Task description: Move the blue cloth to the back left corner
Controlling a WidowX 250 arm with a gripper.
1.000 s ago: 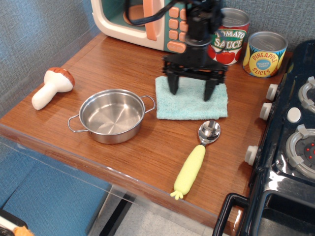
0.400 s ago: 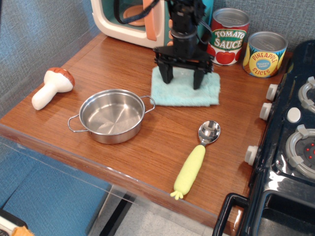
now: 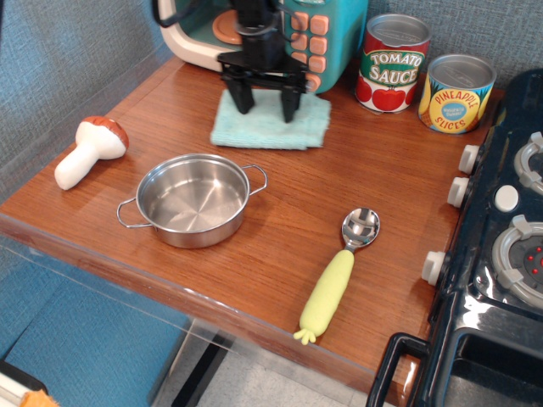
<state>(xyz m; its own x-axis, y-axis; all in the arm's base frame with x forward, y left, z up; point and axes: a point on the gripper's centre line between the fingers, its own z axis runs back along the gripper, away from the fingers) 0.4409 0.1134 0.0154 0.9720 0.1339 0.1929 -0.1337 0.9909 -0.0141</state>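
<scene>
A: Soft, nubby blue cloth (image 3: 270, 122), roughly rectangular, long axis left-right, lies at the glossy wood surface's (image 3: 280, 229) twelve o'clock.

B: The hand (image 3: 264, 99) stands spread wide, both fingers pressing it.

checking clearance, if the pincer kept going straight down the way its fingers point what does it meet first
The blue cloth. The pincer points down with its fingers spread, tips seemingly already on or pressed into the cloth, so the tabletop lies just beneath. Exact contact is hard to judge from this one view.
</scene>
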